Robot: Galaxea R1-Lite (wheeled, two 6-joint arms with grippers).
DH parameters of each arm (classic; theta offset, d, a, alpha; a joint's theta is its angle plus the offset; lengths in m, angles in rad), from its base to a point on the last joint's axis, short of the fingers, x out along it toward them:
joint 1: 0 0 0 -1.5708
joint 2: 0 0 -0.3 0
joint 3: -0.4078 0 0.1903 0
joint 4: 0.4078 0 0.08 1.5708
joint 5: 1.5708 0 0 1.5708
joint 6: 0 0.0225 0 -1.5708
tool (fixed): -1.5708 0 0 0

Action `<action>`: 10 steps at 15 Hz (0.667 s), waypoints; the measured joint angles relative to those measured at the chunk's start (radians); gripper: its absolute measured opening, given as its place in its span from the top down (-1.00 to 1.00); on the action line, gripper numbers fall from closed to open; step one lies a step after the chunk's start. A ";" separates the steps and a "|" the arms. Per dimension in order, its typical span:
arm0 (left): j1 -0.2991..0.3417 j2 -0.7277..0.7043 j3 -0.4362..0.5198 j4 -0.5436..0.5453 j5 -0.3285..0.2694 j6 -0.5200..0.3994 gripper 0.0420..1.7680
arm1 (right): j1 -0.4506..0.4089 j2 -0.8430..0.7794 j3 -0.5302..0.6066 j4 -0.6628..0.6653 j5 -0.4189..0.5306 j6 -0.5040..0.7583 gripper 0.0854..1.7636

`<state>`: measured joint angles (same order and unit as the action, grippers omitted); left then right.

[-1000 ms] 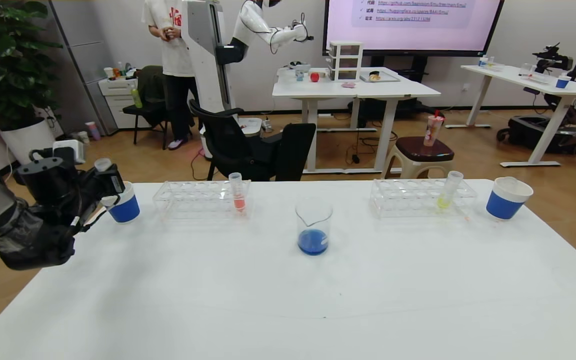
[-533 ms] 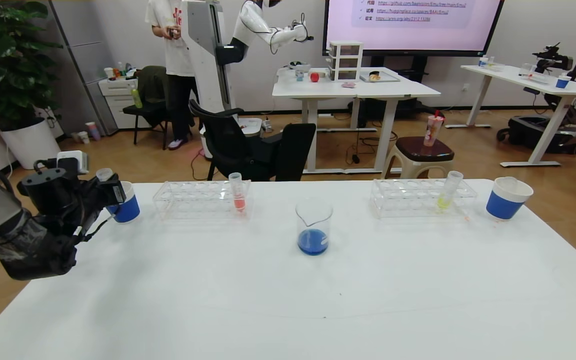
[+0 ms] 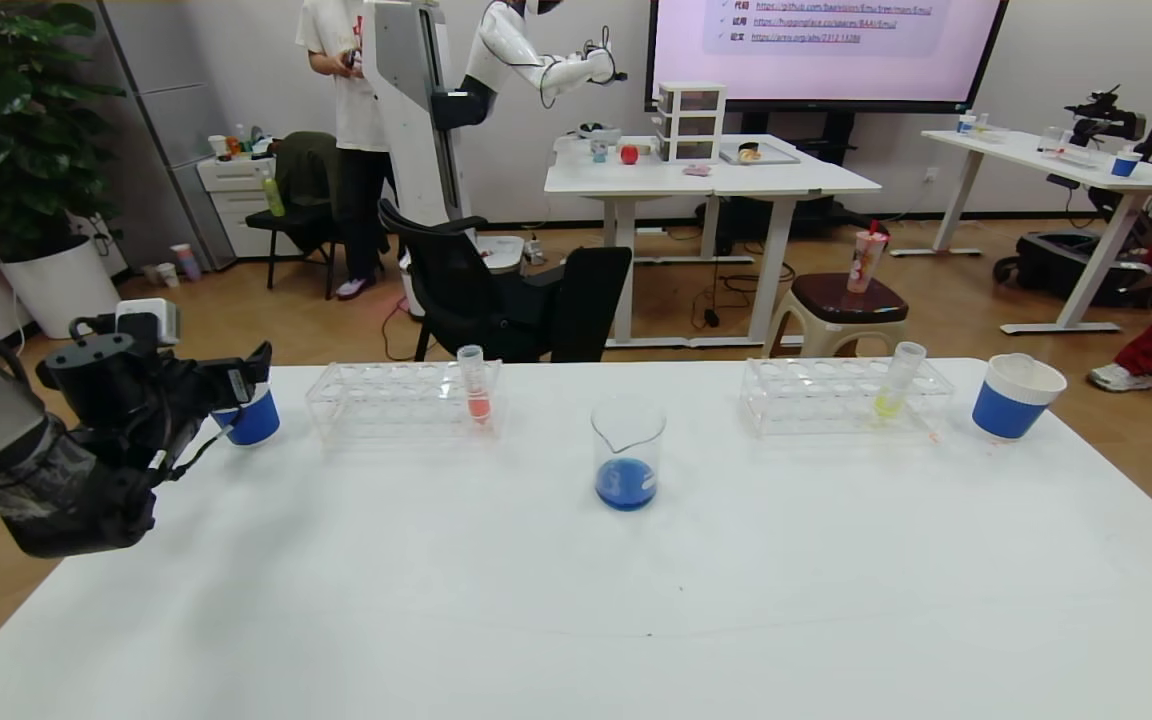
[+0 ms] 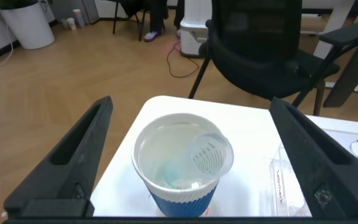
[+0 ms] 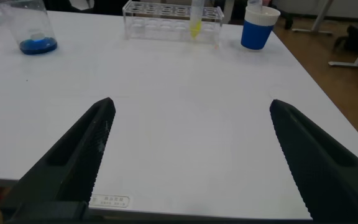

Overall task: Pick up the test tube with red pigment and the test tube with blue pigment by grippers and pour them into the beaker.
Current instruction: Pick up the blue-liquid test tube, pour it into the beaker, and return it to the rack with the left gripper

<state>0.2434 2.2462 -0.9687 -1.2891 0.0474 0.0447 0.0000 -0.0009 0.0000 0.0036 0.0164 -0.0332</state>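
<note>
Blue liquid in clear beaker (image 3: 626,452), white table (image 3: 576,600)

The left arm's bulky black gripper (image 3: 236,385) had a matte housing with screw heads on top, a small white-grey block (image 3: 158,316) perched behind it, and thin black cables looping alongside. Crinkled dark wrapping covered the grey arm further back. The right arm's long black tapering fingers (image 5: 73,158) bore fine ribbed inner edges.

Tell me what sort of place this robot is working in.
Most likely a robotics lab or demo room. A white humanoid robot stands at the back beside a large presentation screen, and the near table holds test-tube racks and a beaker.
</note>
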 joint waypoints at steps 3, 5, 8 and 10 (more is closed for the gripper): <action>-0.021 -0.034 -0.062 0.069 0.000 0.013 -0.98 | 0.000 0.000 0.000 0.000 0.000 0.000 -0.97; -0.082 -0.082 -0.094 0.173 0.002 0.016 -0.98 | 0.000 0.000 0.000 0.000 0.000 0.000 -0.97; -0.203 -0.148 -0.145 0.280 0.041 0.016 -0.98 | 0.000 0.000 0.000 0.000 0.000 0.000 -0.97; -0.286 -0.167 -0.178 0.309 0.093 0.018 -0.98 | 0.000 0.000 0.000 0.000 0.000 0.000 -0.97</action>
<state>-0.0423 2.0787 -1.1464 -0.9804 0.1409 0.0626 0.0000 -0.0009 0.0000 0.0032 0.0164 -0.0330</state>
